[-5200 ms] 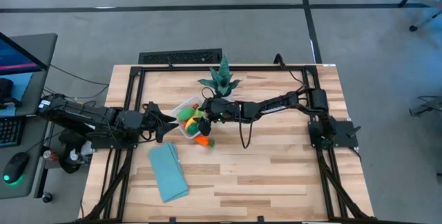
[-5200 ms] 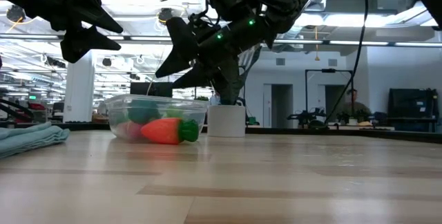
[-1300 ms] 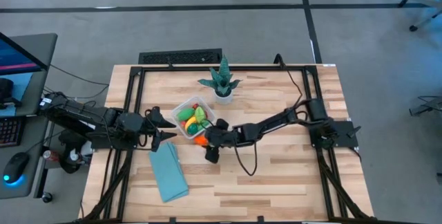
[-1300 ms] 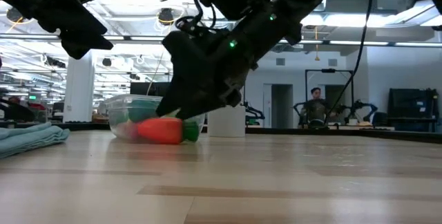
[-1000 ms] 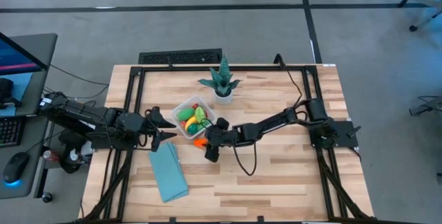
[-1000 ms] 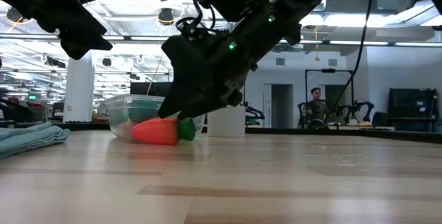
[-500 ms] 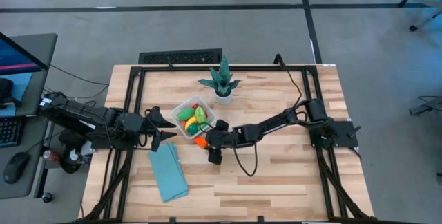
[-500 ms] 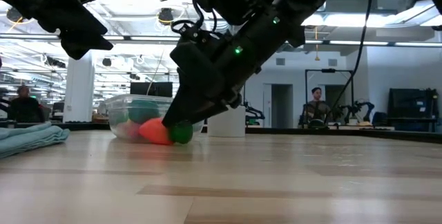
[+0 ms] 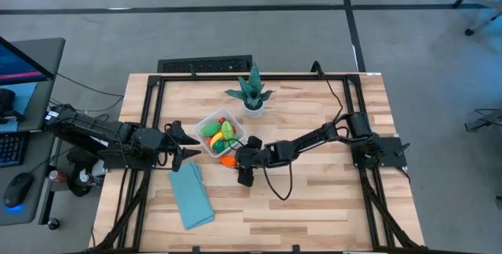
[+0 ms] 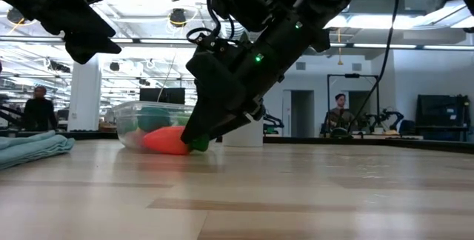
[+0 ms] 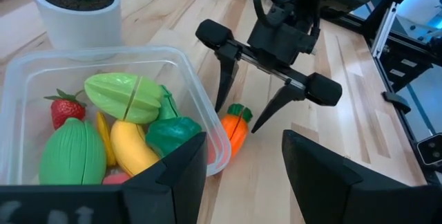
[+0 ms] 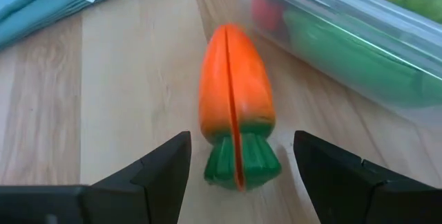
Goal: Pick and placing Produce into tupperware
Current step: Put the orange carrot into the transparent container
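Observation:
The orange toy carrot (image 12: 233, 106) with a green top lies on the table against the near-right side of the clear tupperware (image 11: 197, 89), which holds green, yellow and red produce (image 11: 131, 124). My right gripper (image 12: 238, 175) is open and low over the table, one finger on either side of the carrot's green end (image 12: 242, 158), with a gap showing on both sides. The left wrist view shows the same stance, right gripper (image 11: 236, 122) astride the carrot (image 11: 233, 131). My left gripper (image 9: 187, 143) waits open, raised, at the tupperware's left side.
A spiky teal plant in a white pot (image 9: 252, 93) stands just beyond the tupperware (image 9: 205, 121). A folded light-blue cloth (image 9: 190, 195) lies near the left front of the table. Bare wood spreads to the right and the near side. People show in the room behind.
The carrot still lies on the table beside the tupperware, staying down. My right gripper has come down to it, moving toward the table's near side, still open.

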Robot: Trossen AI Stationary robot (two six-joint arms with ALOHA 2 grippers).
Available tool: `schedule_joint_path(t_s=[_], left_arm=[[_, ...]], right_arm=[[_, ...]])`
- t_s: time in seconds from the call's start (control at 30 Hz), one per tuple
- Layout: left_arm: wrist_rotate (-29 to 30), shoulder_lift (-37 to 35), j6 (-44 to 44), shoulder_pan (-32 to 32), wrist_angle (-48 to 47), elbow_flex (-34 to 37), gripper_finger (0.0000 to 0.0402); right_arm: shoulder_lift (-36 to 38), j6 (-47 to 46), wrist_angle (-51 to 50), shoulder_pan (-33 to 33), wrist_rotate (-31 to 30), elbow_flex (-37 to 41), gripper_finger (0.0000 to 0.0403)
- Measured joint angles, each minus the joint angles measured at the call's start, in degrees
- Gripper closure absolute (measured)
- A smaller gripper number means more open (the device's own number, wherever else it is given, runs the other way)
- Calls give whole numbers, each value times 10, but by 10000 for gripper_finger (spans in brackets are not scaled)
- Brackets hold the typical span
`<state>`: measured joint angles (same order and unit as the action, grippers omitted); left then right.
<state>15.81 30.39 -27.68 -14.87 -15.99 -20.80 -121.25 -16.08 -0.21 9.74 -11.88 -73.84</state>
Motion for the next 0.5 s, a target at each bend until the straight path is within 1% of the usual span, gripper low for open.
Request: schedule_joint_path(t_s=[0.3, 0.5], left_arm=[[0, 0, -1, 0, 0, 0, 223], [0, 0, -4, 0, 0, 0, 223]], right_arm=[[0, 0, -9, 0, 0, 0, 159], [0, -5, -13, 0, 0, 0, 195]])
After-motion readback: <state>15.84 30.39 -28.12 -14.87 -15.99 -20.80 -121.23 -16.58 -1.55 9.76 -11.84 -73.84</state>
